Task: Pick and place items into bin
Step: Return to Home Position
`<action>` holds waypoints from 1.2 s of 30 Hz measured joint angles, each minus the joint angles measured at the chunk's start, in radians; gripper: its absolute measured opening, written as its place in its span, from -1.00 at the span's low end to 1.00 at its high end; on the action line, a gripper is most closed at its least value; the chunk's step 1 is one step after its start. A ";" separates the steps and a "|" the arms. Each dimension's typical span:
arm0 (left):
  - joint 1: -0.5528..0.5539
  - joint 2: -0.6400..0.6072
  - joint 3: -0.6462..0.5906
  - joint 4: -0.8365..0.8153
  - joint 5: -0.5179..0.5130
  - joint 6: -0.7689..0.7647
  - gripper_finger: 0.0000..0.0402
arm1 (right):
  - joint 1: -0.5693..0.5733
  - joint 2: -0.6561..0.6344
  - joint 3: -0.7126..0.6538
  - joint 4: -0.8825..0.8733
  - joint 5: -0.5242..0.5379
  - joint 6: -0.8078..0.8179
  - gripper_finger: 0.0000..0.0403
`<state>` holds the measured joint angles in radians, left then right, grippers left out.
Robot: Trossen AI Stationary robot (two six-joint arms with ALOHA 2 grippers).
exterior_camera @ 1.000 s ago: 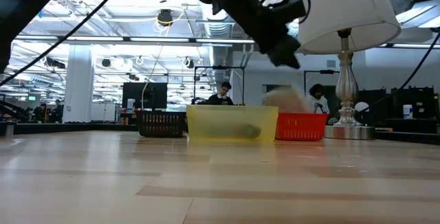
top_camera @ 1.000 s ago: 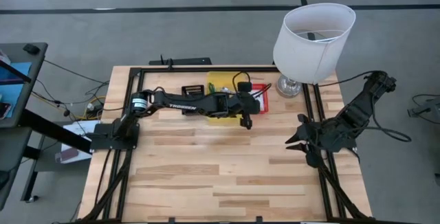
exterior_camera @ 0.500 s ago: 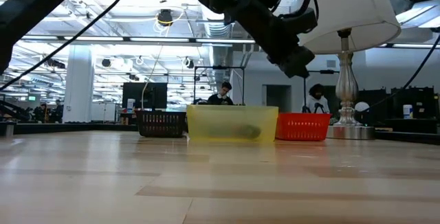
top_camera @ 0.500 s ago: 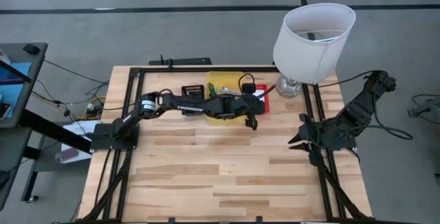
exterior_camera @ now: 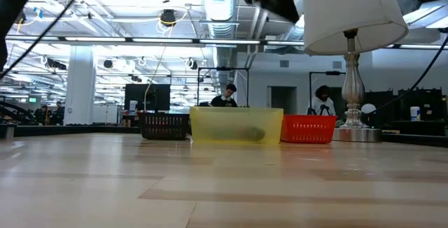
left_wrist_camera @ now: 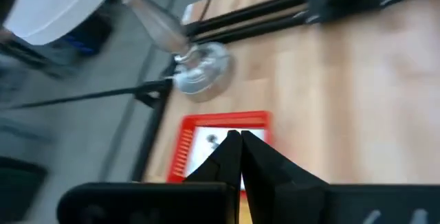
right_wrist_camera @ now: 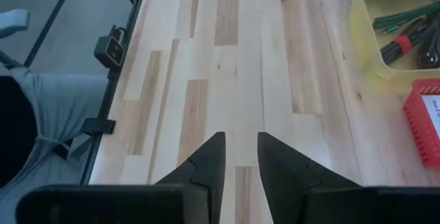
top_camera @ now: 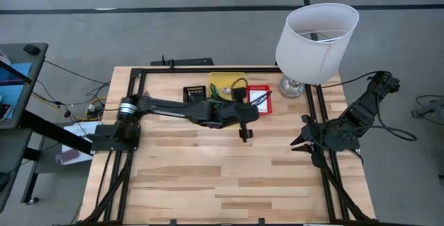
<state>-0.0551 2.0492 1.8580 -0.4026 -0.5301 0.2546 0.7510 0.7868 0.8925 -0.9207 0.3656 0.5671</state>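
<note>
My left gripper (top_camera: 244,134) hangs shut and holds nothing, high over the table just in front of the red bin (top_camera: 260,96). In its wrist view the shut fingertips (left_wrist_camera: 236,136) stand over that red bin (left_wrist_camera: 185,148), where a white card (left_wrist_camera: 206,141) lies. The yellow bin (right_wrist_camera: 395,31) holds a green-handled tool (right_wrist_camera: 402,14) and a red-and-black cable (right_wrist_camera: 405,45). My right gripper (right_wrist_camera: 240,141) waits at the table's right edge (top_camera: 300,140), open a little, with bare wood between its fingers.
A black basket (top_camera: 194,91) stands left of the yellow bin (top_camera: 225,84). A white lamp (top_camera: 316,35) rises at the far right corner, its base (left_wrist_camera: 199,76) close to the red bin. The near half of the wooden table (top_camera: 222,177) is bare.
My left gripper has risen well above the bins and come a little toward the table's near edge, staying shut. The left arm has swung and straightened with it. The right arm has kept still.
</note>
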 joint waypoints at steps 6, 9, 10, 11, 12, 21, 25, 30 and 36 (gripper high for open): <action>-0.028 -0.204 -0.002 -0.243 0.134 -0.216 -1.00 | -0.001 0.000 0.000 0.000 0.001 0.000 -0.61; -0.055 -0.306 -0.060 -0.219 0.102 -0.255 -1.00 | -0.001 0.005 0.000 0.014 0.021 0.004 -0.61; -0.065 -0.343 -0.093 -0.190 0.085 -0.256 -1.00 | -0.001 0.006 0.000 0.036 0.044 -0.010 -0.61; -0.073 -0.381 -0.130 -0.155 0.071 -0.256 -1.00 | -0.004 0.006 0.000 0.060 0.065 -0.035 -0.61; -0.080 -0.425 -0.175 -0.112 0.066 -0.256 -1.00 | -0.010 0.004 0.000 0.087 0.076 -0.064 -0.61; -0.077 -0.836 -0.843 0.524 0.118 -0.203 -1.00 | -0.118 -0.090 0.000 0.334 -0.243 -0.393 -0.61; -0.036 -0.964 -1.112 0.737 0.201 -0.211 -1.00 | -0.181 -0.173 -0.025 0.329 -0.260 -0.424 -0.61; 0.010 -1.066 -1.348 0.910 0.296 -0.225 -1.00 | -0.253 -0.348 -0.140 0.334 -0.267 -0.437 -0.61; 0.072 -1.135 -1.527 0.958 0.399 -0.208 -1.00 | -0.334 -0.618 -0.353 0.416 -0.262 -0.435 -0.61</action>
<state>0.0172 0.9138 0.3308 0.5554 -0.1313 0.0471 0.4167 0.1683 0.5392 -0.5052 0.1032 0.1317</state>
